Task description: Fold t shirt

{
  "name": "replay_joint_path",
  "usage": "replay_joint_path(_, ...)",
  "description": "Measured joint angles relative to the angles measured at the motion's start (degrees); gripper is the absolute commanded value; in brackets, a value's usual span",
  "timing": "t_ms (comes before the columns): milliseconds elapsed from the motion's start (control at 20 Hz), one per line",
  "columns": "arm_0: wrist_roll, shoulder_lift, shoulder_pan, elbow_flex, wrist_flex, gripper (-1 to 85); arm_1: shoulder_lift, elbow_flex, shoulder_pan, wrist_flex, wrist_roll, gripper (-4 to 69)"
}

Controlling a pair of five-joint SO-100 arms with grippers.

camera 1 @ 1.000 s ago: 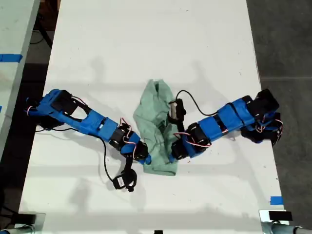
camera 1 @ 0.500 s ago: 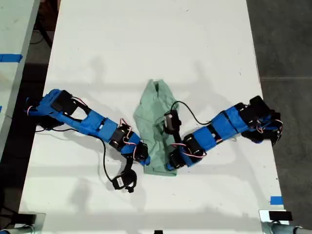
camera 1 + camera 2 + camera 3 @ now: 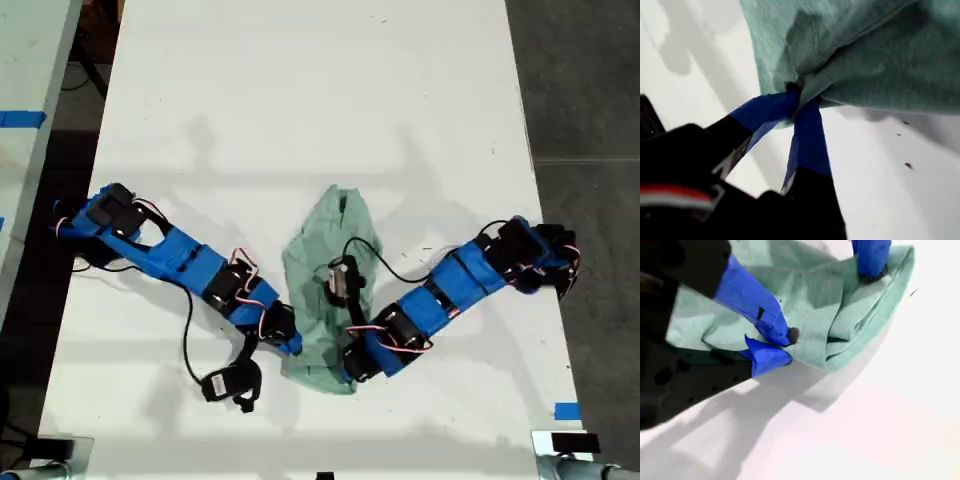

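The t shirt [image 3: 330, 260] is a pale mint-green crumpled strip lying mid-table in the exterior view. My first gripper [image 3: 795, 95], with blue-taped fingers, is shut on a pinched bit of the t shirt [image 3: 865, 60] edge; in the exterior view it is the gripper [image 3: 292, 345] of the arm coming from the left. My second gripper [image 3: 782, 342] is shut on a fold of the t shirt [image 3: 850, 305], and belongs to the arm from the exterior view's right [image 3: 350, 370]. The other gripper's blue fingertips [image 3: 871, 257] show at the cloth's far edge.
The white table [image 3: 300, 100] carries both blue arms. A black camera on a cable [image 3: 228, 385] hangs off the arm on the exterior view's left. Dark floor lies past the table's right edge in the exterior view, and a second table [image 3: 25, 100] past its left.
Both grippers have pulled toward the exterior view's bottom edge, dragging the t shirt's lower end with them. The whole garment has slid that way and slightly right.
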Motion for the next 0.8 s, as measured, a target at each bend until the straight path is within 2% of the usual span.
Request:
replay_joint_path(250,-3.52,13.27,2.11,0.18,6.59,-0.4,12.39,-0.09,-1.14,-1.32,-1.76,0.2)
replay_joint_path(350,-3.25,17.58,-0.18,0.79,11.25,-0.4,18.28,0.44,1.41,1.32,-3.87,0.2)
replay_joint_path(450,-0.26,20.39,-5.27,0.79,15.03,-0.4,25.66,5.98,6.42,3.69,-5.89,0.2)
replay_joint_path(600,6.42,22.50,-14.15,0.97,18.90,-0.1,39.46,21.18,15.03,3.69,-6.94,0.6)
replay_joint_path(650,8.61,22.59,-16.87,0.97,19.78,7.8,45.18,28.21,17.75,1.49,-6.94,3.9)
replay_joint_path(700,10.55,22.59,-19.25,0.97,20.21,18.5,51.68,36.21,20.21,-1.76,-6.94,16.4)
replay_joint_path(750,12.39,22.59,-21.27,0.97,20.65,23.0,59.06,45.00,22.68,-5.63,-6.94,22.1)
replay_joint_path(800,13.62,22.94,-23.12,0.97,21.27,24.0,67.32,54.32,25.49,-10.28,-7.47,22.0)
